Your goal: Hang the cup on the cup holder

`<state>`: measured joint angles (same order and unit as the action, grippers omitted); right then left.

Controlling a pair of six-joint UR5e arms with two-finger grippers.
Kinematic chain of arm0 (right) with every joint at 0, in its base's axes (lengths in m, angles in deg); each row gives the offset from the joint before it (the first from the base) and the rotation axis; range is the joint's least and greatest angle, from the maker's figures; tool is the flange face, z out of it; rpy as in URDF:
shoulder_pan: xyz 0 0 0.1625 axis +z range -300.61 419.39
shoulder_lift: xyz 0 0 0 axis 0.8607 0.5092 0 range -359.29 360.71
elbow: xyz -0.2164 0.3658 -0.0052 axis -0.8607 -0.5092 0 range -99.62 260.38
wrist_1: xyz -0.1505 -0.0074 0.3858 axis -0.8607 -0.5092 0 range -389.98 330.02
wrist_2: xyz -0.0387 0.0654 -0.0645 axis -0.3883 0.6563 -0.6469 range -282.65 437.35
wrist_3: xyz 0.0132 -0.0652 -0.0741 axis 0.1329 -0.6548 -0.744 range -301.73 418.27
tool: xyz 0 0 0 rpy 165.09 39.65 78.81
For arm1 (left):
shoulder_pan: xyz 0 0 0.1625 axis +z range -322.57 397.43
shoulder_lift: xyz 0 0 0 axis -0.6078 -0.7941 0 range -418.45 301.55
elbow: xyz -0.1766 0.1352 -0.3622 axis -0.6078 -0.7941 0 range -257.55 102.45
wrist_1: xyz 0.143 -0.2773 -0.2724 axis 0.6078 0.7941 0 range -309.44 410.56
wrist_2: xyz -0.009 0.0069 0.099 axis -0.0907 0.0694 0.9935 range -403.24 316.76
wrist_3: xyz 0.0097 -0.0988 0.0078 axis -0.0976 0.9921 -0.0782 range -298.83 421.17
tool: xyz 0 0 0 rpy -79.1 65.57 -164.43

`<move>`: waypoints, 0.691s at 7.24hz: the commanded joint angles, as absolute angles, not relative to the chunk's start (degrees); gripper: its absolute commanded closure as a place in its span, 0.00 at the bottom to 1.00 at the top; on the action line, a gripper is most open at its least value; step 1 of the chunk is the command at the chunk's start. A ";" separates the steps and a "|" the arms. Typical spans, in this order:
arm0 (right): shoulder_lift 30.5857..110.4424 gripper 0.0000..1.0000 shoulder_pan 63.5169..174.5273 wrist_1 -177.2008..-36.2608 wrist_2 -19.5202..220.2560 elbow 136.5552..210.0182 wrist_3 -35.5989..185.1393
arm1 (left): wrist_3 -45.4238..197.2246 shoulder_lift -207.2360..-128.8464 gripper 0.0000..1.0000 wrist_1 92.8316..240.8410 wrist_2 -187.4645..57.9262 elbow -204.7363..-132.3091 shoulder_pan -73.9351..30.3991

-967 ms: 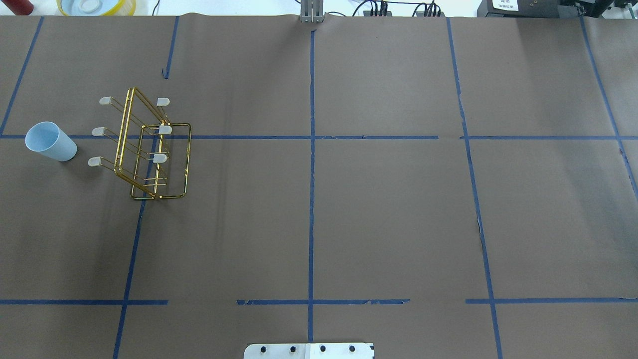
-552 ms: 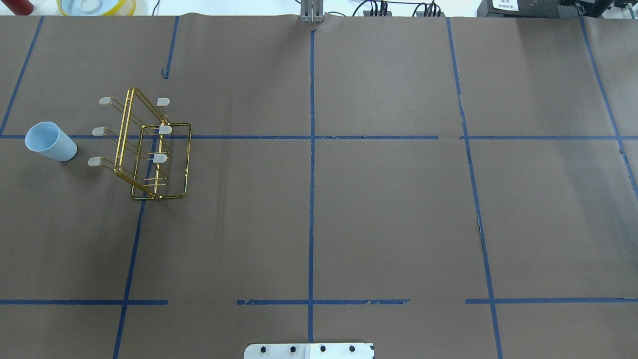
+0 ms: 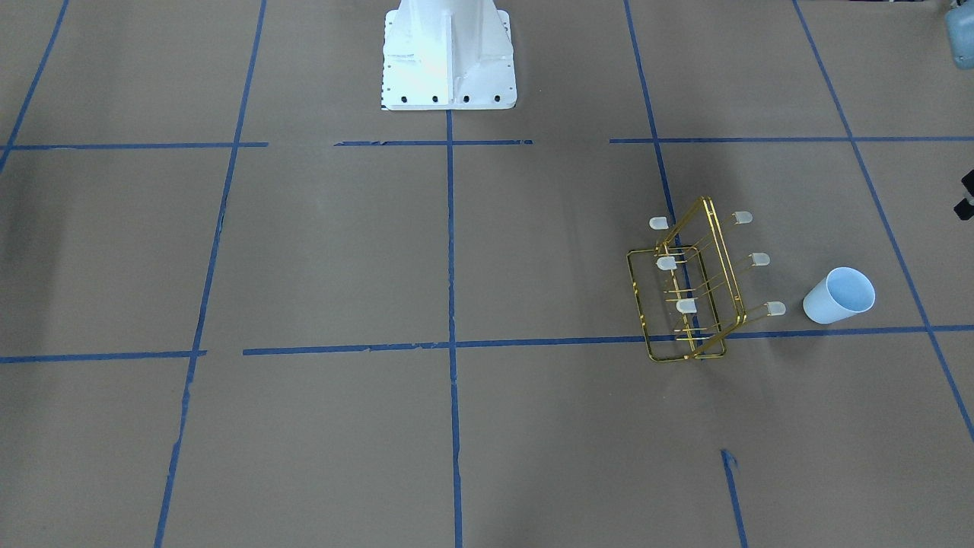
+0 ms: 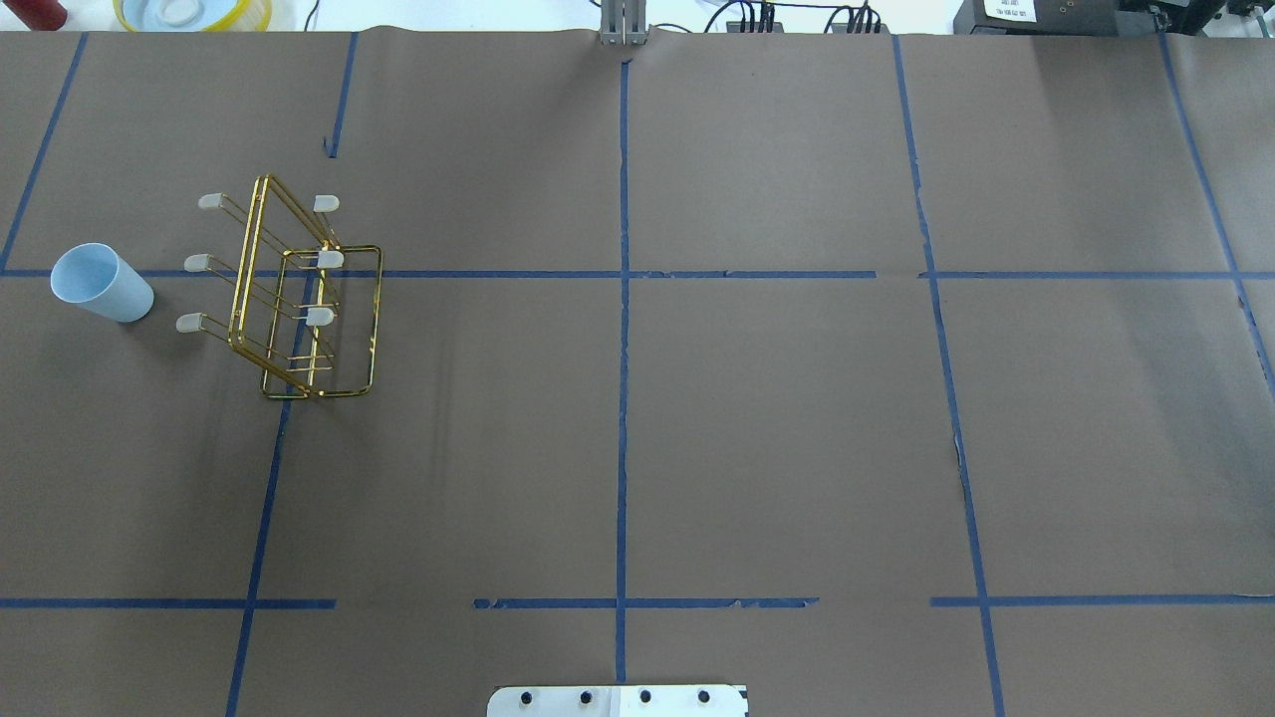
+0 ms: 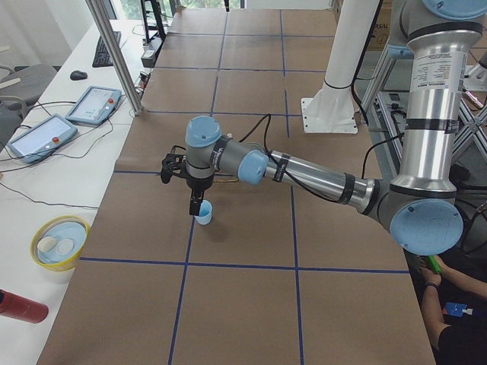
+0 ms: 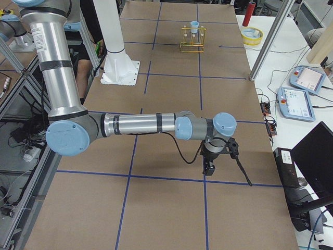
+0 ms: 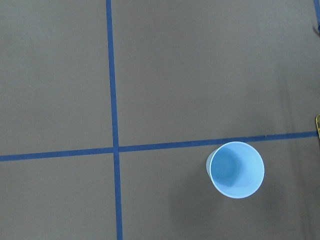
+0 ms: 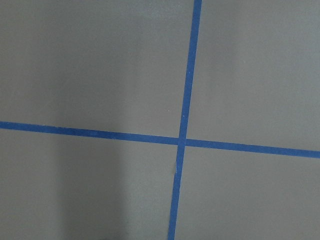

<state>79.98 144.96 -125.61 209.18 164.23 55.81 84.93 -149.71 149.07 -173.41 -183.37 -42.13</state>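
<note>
The pale blue cup (image 4: 100,283) stands upright, mouth up, at the table's far left, beside the gold wire cup holder (image 4: 299,299). Both also show in the front view, cup (image 3: 838,295) and holder (image 3: 689,289). The left wrist view looks straight down into the cup (image 7: 235,169). In the exterior left view my left gripper (image 5: 195,207) hangs well above the cup (image 5: 204,216); I cannot tell if it is open. My right gripper (image 6: 209,167) hangs over bare table far from both; I cannot tell its state.
A yellow bowl (image 4: 189,12) and a red bottle (image 5: 23,306) sit off the table's far left edge. A white post stands at the middle of the table's near edge. A metal post (image 4: 624,25) stands at the far edge. Blue tape lines cross the brown paper.
</note>
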 commanded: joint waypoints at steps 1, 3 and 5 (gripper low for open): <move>79.98 0.00 145.00 -125.61 209.18 164.23 55.81 | 95.40 -149.59 0.00 151.36 -168.34 -186.00 -34.59; 79.98 0.00 145.00 -125.61 209.18 164.23 55.81 | 106.66 -145.84 0.00 164.14 -165.16 -185.48 -29.92; 79.98 0.00 145.00 -125.61 209.18 164.23 55.81 | 110.53 -140.56 0.00 172.07 -158.67 -185.48 -26.32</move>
<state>79.99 145.00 -125.61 209.18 164.23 55.81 107.09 -143.68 167.11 -162.46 -185.48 -28.97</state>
